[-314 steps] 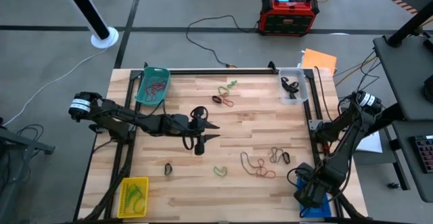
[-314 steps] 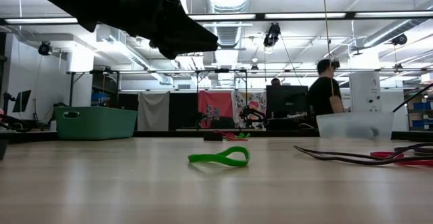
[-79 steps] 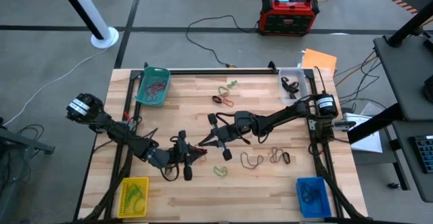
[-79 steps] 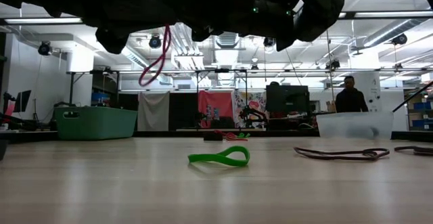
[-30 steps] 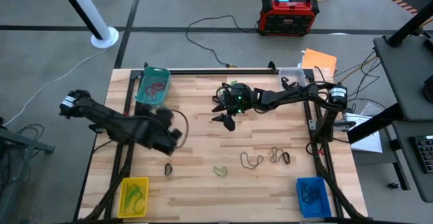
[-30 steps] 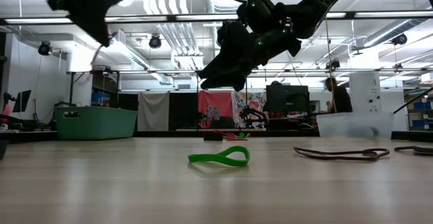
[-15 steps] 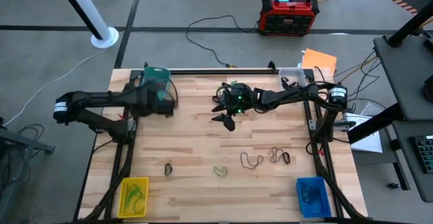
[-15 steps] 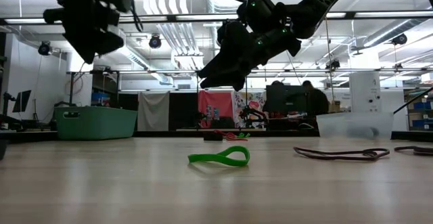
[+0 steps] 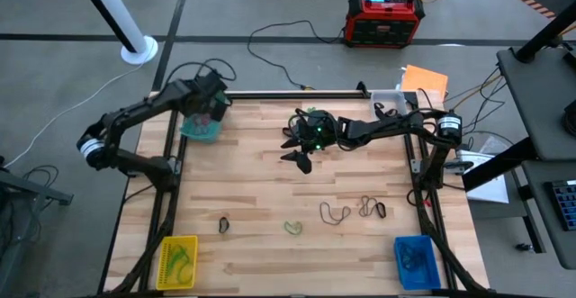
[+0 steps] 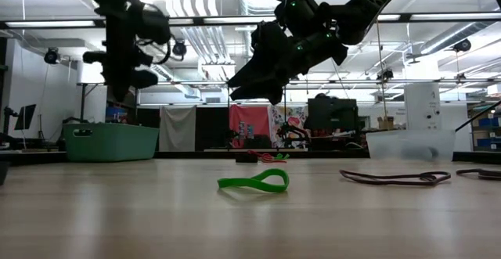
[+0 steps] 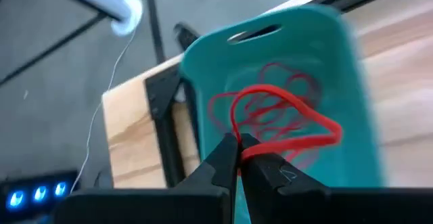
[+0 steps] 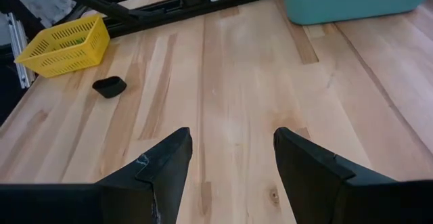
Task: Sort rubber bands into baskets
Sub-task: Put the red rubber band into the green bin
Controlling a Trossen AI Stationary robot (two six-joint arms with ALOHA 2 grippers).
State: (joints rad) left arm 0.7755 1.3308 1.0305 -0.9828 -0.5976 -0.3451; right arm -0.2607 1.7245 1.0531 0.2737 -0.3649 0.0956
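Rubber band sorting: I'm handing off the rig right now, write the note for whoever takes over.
Left gripper: shut on a red rubber band, held above the teal basket at the table's far left corner; red bands already lie inside.
Right gripper: open, empty, hovering over bare table near the far middle.
Done: yellow basket, blue basket and clear basket each hold some bands.
Left: release the red band, then clear the loose ones: green band, black band, brownish bands and the dark one near the front.
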